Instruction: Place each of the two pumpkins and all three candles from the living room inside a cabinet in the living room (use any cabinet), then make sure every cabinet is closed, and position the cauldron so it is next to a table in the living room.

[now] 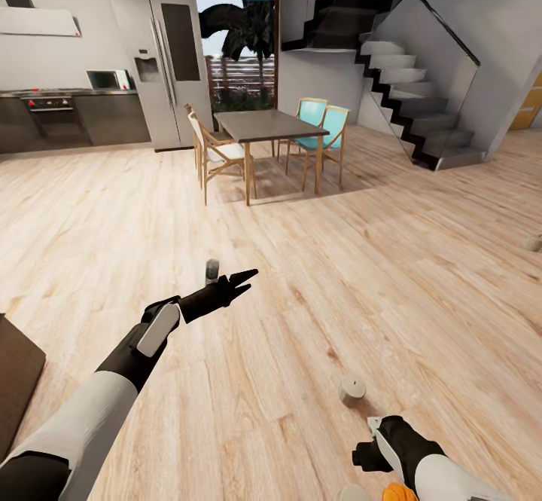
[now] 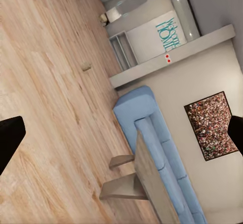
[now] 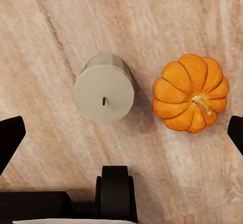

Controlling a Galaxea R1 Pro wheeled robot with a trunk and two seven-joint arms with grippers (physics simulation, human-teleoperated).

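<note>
Spread wide with nothing between them, the right gripper's (image 3: 121, 133) fingers (image 3: 10, 138) show as dark tips at the two edges of the right wrist view. We see a candle (image 3: 104, 93) and a pumpkin (image 3: 191, 93) standing on the wood floor (image 3: 61, 27) below them, just beside each other with a narrow gap between, and the fingers touch neither. In the head view our right forearm sits low at the right edge, with the orange pumpkin (image 1: 399, 493) just beside it and a pale candle top (image 1: 354, 493) next to that.

Our left gripper (image 1: 246, 281) reaches out over the bare floor, fingers (image 1: 242, 276) released and empty; in the left wrist view its tips lie at opposite edges, framing a blue sofa (image 2: 144, 128). A second candle (image 1: 351, 389) stands ahead of the right arm, and what looks like a third candle (image 1: 212, 269) stands far off at the right edge. A dark wood cabinet corner (image 1: 15, 380) shows at the left edge.
</note>
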